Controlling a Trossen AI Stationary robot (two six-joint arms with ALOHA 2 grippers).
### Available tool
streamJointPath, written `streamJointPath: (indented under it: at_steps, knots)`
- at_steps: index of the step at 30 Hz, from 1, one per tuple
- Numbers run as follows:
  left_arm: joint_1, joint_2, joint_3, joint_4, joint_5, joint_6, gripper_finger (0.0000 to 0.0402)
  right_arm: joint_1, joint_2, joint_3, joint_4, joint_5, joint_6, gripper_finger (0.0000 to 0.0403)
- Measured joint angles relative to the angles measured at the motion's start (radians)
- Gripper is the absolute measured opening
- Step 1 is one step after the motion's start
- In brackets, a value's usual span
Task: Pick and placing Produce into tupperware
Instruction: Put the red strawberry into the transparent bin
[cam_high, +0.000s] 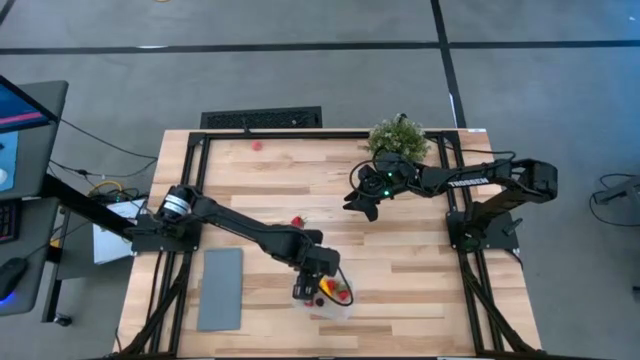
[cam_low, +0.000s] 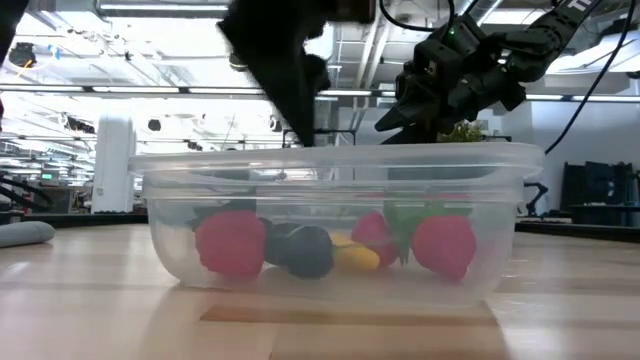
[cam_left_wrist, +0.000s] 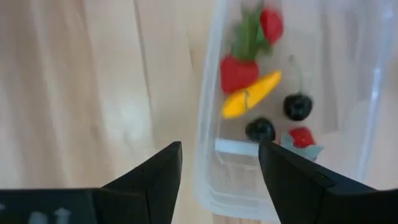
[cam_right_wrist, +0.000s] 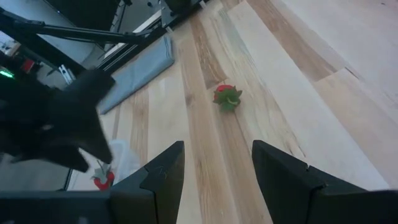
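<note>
While my left end effector (cam_high: 312, 290) is hovering over the near end of the tupperware (cam_high: 334, 303), its two fingers (cam_left_wrist: 152, 180) are standing apart with nothing between them. The clear tupperware is sitting on the wooden tabletop (cam_high: 400, 280) near its front edge, just right of the flat grey slab (cam_high: 220, 288). Inside it, the left wrist view is showing two red strawberries (cam_left_wrist: 238, 71) with green tops, one yellow elongated piece (cam_left_wrist: 250, 94) touching the nearer strawberry, two black round berries (cam_left_wrist: 298, 106), and another red piece (cam_left_wrist: 302, 137) beside the second berry. The low view is showing the same contents lying on the container floor, a red piece (cam_low: 231, 244) at each end and a dark berry (cam_low: 308, 250) and the yellow piece (cam_low: 356, 257) between them.

My right end effector (cam_high: 362, 203) is hanging above the middle of the tabletop, near the leafy green plant (cam_high: 398, 137), with its fingers (cam_right_wrist: 163, 174) partly open and gripping nothing. One red strawberry (cam_right_wrist: 227, 96) is lying alone on the bare wood ahead of that end effector, well apart from the tupperware; in the high view it (cam_high: 297, 221) is sitting beside my left forearm. A small pink spot (cam_high: 256, 145) is showing near the far edge of the tabletop.
</note>
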Motion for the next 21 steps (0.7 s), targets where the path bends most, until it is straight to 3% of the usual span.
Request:
streamJointPath:
  at_steps: [6, 14, 18, 21]
  knots:
    - [0.019, 0.000, 0.114, -0.106, -0.020, 0.069, 0.0204, 0.000, 0.000, 0.000, -0.007, 0.000, -0.004, 0.0212]
    - [0.084, -0.020, 0.120, -0.227, -0.117, 0.063, 0.0204, 0.000, 0.000, 0.000, -0.147, 0.000, -0.078, 0.0212]
    - [0.161, -0.022, 0.110, -0.256, -0.109, 0.054, 0.0204, 0.000, 0.000, 0.000, -0.164, 0.004, -0.117, 0.0212]
    - [0.223, -0.034, 0.053, -0.207, -0.048, 0.045, 0.0204, -0.001, 0.000, 0.000, -0.157, 0.028, -0.147, 0.0212]
